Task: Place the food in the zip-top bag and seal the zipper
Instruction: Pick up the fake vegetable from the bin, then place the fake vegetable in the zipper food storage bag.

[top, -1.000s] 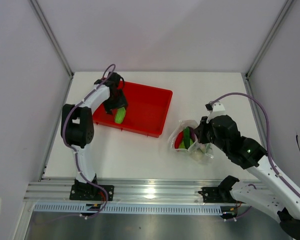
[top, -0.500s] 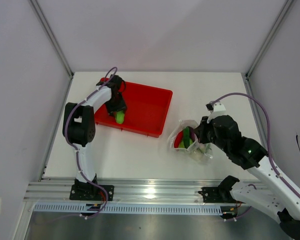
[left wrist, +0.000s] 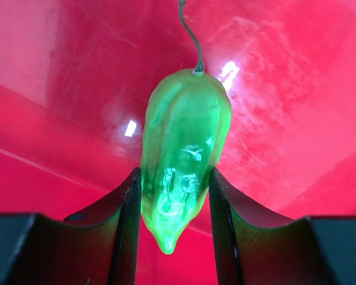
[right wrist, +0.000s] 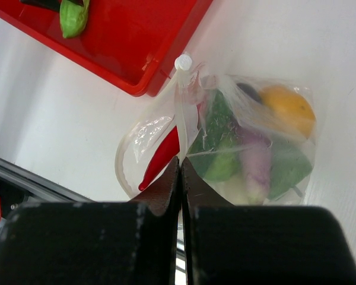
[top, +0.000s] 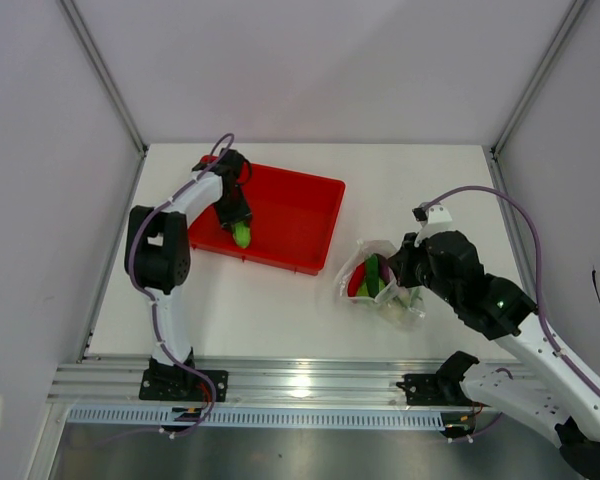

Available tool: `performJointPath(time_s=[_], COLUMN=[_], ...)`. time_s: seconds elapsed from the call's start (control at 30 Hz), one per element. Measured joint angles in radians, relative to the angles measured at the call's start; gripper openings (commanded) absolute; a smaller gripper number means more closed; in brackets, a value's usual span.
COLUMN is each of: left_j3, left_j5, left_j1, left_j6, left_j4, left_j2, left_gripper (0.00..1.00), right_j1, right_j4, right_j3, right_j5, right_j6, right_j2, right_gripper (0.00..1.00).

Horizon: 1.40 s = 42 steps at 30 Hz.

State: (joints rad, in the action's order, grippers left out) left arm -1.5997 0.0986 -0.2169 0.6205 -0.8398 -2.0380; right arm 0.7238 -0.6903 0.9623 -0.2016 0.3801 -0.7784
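One green vegetable [left wrist: 184, 142], tip toward left hand [left wrist: 174, 178]

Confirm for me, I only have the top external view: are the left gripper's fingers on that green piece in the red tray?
Observer: Yes. The left wrist view shows the left gripper with its fingers against both sides of the green vegetable, which lies on the red tray.
Operator: And the right gripper?
Observer: Shut on the zip-top bag at its rim.
Operator: Is the lemon inside?
Observer: Yes, beside the purple eggplant; the red chili sits near the mouth.

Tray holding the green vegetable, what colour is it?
The tray is bright red, clearest in the top external view.
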Motion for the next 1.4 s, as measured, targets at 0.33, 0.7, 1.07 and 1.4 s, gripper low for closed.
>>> performJointPath(time_s=[0.33,0.7,1.07,1.4], left_j3=[0.000,0.264,0.229,0.226], left_j5=[-0.163,-0.741,-1.036,-1.071], left_j1=[-0.030,-0.199,-0.466,-0.516], left_j6=[-0.018,0.083,0.026,-0.072], left_j4=[0.024,0.373,0.408,0.292], left_j2=[0.259,0.439,0.400,0.354], left_gripper=[0.00,0.01,0.01,0.00], right_j1=[0.000,0.000,-0.002,-0.002], right_j4=[0.008,0.011,0.011,0.007], right_j3=[0.000,0.000,0.000,0.000], right_j5=[0.000,0.000,0.000,-0.003], right_j6=[0.001,0.013,0.020,0.019], right_j2=[-0.031,-0.050,-0.055,-0.046], right_gripper=[0.00,0.00,0.00,0.00])
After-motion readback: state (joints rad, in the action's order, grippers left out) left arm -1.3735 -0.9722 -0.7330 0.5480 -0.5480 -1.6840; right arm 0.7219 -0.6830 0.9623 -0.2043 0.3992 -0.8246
